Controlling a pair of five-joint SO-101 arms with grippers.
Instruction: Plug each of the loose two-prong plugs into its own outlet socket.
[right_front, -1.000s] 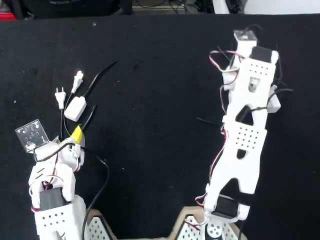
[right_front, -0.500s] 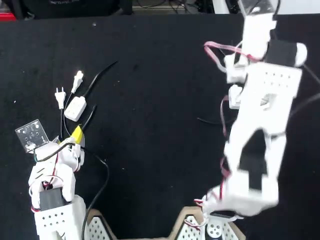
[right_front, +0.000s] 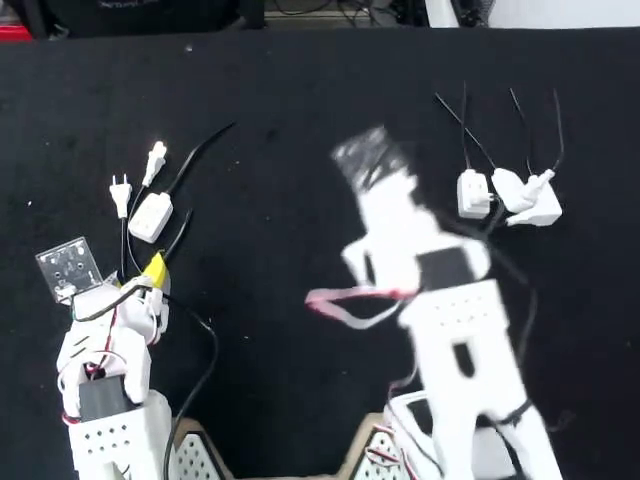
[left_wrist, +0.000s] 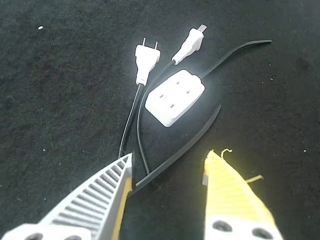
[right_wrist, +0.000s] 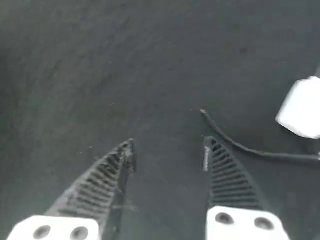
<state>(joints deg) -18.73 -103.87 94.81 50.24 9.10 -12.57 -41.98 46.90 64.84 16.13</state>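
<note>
Left wrist view: left gripper (left_wrist: 170, 156) open astride cable (left_wrist: 176, 151); closing could snag it, missing plug (left_wrist: 145, 60) ahead. Right gripper (right_wrist: 168, 142) open.

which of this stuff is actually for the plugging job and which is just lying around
For the job: two-prong plug, second plug, socket block beside them, small white block, larger white block next to it.
Lying about: red thing at the table's far corner, cables behind the table.
</note>
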